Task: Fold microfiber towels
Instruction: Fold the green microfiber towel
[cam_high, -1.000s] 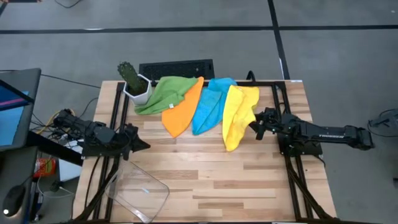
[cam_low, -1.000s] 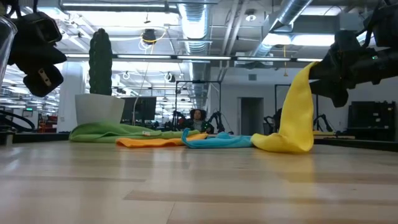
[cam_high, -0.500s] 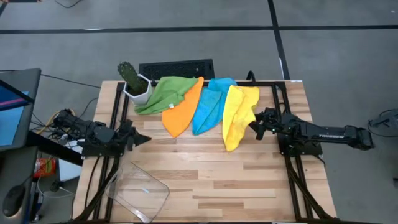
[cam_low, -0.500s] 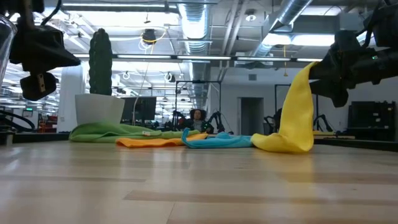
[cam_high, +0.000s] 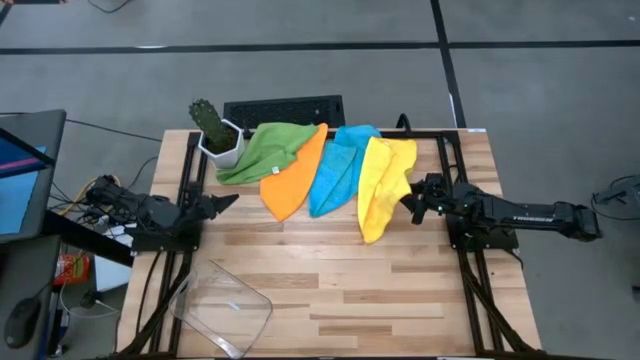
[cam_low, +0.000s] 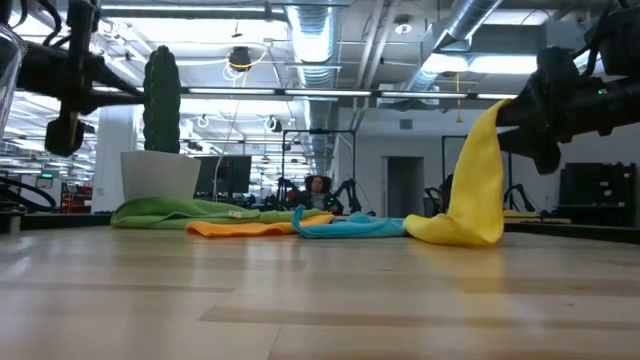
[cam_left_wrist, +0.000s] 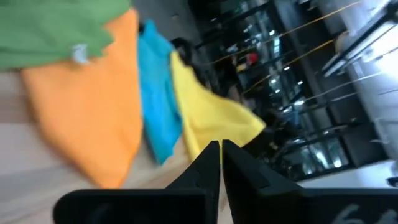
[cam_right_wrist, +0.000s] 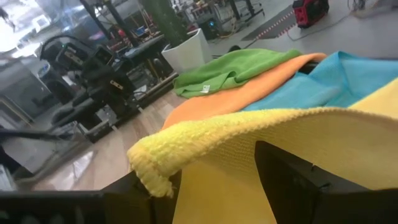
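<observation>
Nearby, cactus (cam_high: 205, 120) touches green towel (cam_high: 262, 150).

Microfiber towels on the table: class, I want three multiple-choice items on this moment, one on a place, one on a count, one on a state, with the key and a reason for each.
1. Which towel lies nearest the cactus pot?
A. yellow B. green C. light blue

2. How many towels are on the table?
A. three B. five C. four

3. What is the state of the yellow towel?
A. one edge lifted by the right hand B. folded square C. lying flat, untouched

Key:
1 B, the green towel touches the cactus pot.
2 C, green, orange towel, light blue towel and yellow towel.
3 A, its edge hangs over the right hand's parted fingers, and the low view shows it hanging from there to the table. The left hand is moving, nearly shut, near the left edge.
</observation>
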